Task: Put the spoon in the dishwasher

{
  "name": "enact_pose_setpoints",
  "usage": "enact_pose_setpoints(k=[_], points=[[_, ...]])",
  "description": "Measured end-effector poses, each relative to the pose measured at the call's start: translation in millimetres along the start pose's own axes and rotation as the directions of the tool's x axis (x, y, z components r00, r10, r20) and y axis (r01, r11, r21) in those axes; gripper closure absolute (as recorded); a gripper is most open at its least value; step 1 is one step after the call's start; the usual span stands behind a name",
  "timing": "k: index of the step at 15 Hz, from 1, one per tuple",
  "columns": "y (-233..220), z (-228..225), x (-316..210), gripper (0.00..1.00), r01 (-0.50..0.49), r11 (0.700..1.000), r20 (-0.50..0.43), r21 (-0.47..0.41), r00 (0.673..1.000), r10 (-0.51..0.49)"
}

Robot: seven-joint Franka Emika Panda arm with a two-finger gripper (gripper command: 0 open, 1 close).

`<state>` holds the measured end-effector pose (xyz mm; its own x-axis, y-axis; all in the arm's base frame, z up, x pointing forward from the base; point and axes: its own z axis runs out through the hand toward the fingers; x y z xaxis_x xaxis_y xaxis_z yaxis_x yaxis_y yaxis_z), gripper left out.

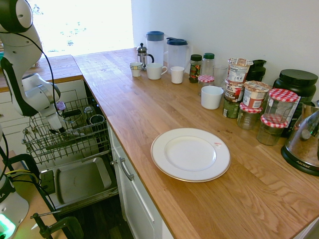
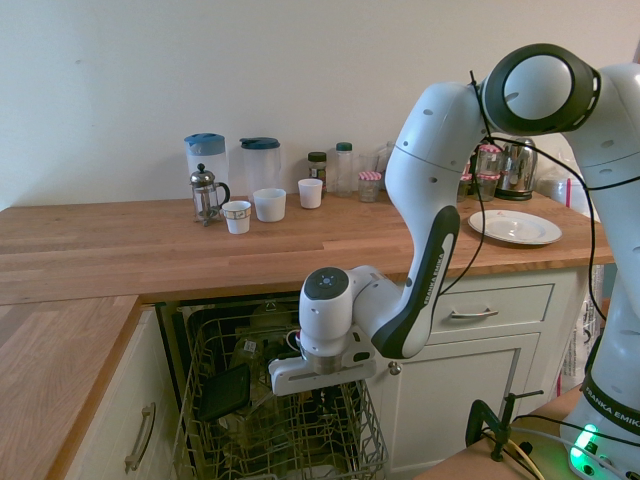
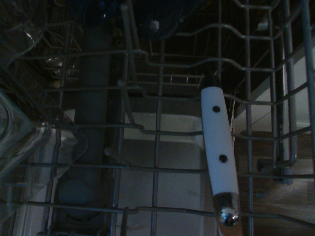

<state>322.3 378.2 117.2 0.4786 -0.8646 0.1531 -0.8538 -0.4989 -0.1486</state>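
Reaching into the dishwasher rack, pincer closed, fingertips hidden among wires, white-handled utensil dim in wrist view

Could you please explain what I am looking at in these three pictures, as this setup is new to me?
It is a white robot arm in a kitchen. Two pictures come from cameras standing on opposite sides of it; the dark one comes from a camera on its wrist, looking down through the dishwasher rack. The arm reaches into that rack, its tool shut. The wooden counter holds a white plate, jugs, cups and jars. The wrist view shows a white-handled utensil with a shiny end; whether the tool holds it, I cannot tell.
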Motion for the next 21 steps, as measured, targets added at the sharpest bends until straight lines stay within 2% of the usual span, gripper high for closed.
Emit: enact_pose_setpoints(k=[2,3,6,16,21], points=[[2,10,-1,1.0,0.001,1.0,0.008,-0.011,1.0,-0.001],[3,14,-3,0.0,0.002,1.0,0.014,-0.015,1.0,-0.002],[2,25,-5,0.0,0.005,1.0,0.037,-0.019,0.999,-0.004],[-1,25,-4,0.0,0.01,1.0,0.036,-0.011,0.999,-0.01],[-11,8,-4,0.0,0.015,1.0,0.044,0.014,0.999,-0.015]])
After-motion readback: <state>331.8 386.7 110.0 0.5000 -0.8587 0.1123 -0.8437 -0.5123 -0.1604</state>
